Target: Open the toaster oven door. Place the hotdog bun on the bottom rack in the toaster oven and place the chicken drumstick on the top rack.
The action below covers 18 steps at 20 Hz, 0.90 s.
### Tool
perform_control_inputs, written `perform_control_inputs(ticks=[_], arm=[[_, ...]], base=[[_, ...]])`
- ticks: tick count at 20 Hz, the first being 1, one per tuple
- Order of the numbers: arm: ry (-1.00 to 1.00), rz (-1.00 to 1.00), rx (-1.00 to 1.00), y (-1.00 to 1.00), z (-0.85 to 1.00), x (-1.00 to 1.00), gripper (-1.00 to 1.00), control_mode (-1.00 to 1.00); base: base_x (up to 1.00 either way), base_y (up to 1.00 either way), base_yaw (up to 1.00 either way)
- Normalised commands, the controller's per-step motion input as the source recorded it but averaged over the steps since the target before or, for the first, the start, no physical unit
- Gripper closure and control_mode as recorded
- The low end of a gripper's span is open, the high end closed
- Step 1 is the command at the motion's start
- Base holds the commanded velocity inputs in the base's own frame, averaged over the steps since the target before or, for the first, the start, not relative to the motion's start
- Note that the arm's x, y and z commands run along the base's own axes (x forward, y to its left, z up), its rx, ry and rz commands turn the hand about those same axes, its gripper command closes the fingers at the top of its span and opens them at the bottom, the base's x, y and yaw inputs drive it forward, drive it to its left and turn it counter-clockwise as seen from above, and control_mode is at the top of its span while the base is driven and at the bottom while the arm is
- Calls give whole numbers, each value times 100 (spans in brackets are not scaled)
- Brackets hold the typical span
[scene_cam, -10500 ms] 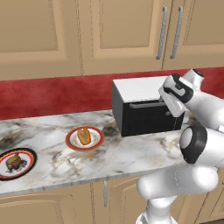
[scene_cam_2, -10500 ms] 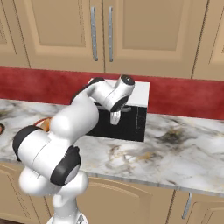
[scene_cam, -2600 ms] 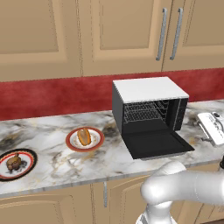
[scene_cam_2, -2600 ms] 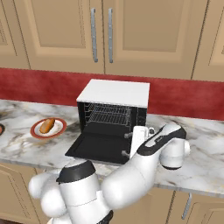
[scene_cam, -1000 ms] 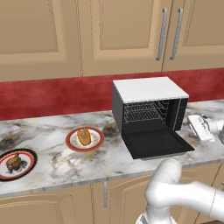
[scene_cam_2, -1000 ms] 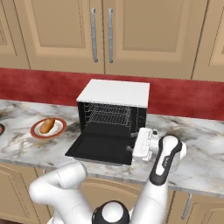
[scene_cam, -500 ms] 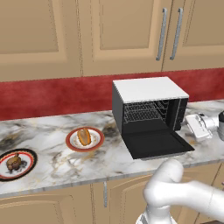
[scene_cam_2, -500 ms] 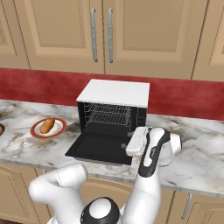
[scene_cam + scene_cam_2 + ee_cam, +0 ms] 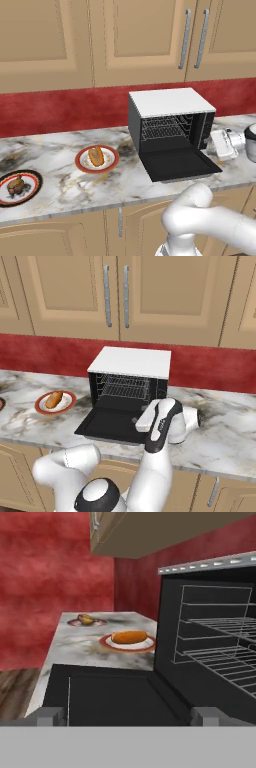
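A grey-veined white marble worktop [image 9: 65,185] runs beneath tan wooden wall cabinets [image 9: 100,40] with slim metal handles [image 9: 186,37]. A dark red backsplash [image 9: 60,107] lies between them. On the worktop sit a red-rimmed white plate [image 9: 84,164] and, further left, a black-rimmed plate [image 9: 31,192].

No readable text anywhere. Toaster oven [image 9: 170,131] had no brand or dial marks, cabinets [image 9: 125,40] plain, plates [image 9: 97,160] unmarked. Nothing legible on counter [image 9: 60,150] either, far as I could tell.
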Motion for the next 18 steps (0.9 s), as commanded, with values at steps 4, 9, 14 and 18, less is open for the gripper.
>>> perform_control_inputs(ticks=[4, 9, 14, 18], arm=[[3, -23, -2, 25, 12, -1, -100, -100], [-1, -12, -6, 38, 3, -7, -100, -100], [-2, -7, -9, 37, 6, 2, -100, -100], [0, -2, -8, 21, 18, 9, -100, -100]], base=[[0, 0, 0], [0, 0, 0], [0, 0, 0], [0, 0, 0]])
